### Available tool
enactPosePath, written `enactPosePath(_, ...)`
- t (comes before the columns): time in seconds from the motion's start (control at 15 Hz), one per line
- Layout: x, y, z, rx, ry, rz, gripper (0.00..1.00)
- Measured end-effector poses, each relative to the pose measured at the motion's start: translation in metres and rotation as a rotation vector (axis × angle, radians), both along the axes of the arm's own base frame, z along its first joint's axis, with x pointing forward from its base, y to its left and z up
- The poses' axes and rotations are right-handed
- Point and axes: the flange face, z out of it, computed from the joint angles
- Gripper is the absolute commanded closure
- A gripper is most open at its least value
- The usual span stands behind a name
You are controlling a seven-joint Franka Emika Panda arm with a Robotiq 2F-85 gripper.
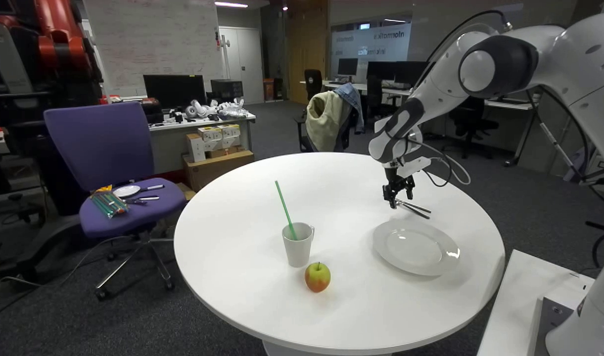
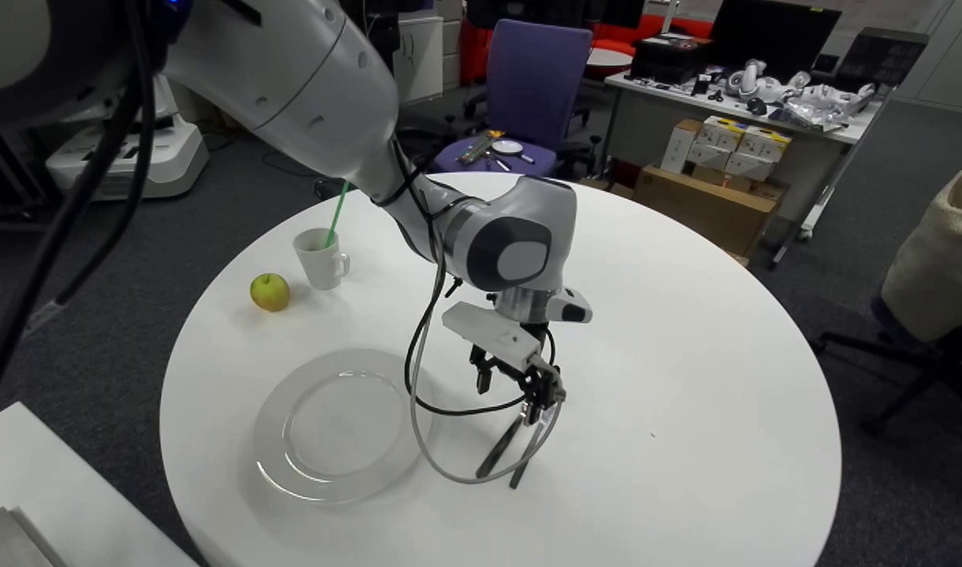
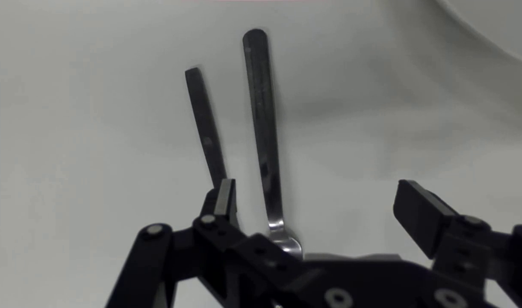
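Wrist view: gripper (image 3: 317, 199) spread wide, holding nothing; partly hides narrower utensil (image 3: 206, 128), longer utensil (image 3: 265, 128); plate (image 3: 506, 23) cut off.

At one o'clock in an exterior view, across the room, pale lettering (image 1: 388, 36) stands on the glass panel (image 1: 371, 44): "nformatics", I think, though it's too blurred from here to swear to, with more beneath. Between ten and eleven, the whiteboard (image 1: 153, 42) bears red handwriting too faint to read. At ten o'clock, the yellow-and-white boxes (image 1: 220, 137) carry print too small to make out.
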Motion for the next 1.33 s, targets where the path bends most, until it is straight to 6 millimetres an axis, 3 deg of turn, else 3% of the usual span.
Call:
enactPosePath(0.33,-0.006,-0.004,-0.02,0.021,0.003,0.049,0.0)
enactPosePath(0.4,-0.007,-0.007,-0.021,0.027,0.002,0.054,0.05)
enactPosePath(0.47,-0.009,-0.01,-0.021,0.033,0.002,0.058,0.26)
enactPosePath(0.67,-0.015,-0.02,-0.022,0.052,-0.001,0.067,0.38)
enactPosePath(1.2,-0.025,-0.041,-0.01,0.072,-0.022,0.046,0.99)
enactPosePath(1.33,-0.025,-0.043,-0.006,0.071,-0.028,0.042,1.0)
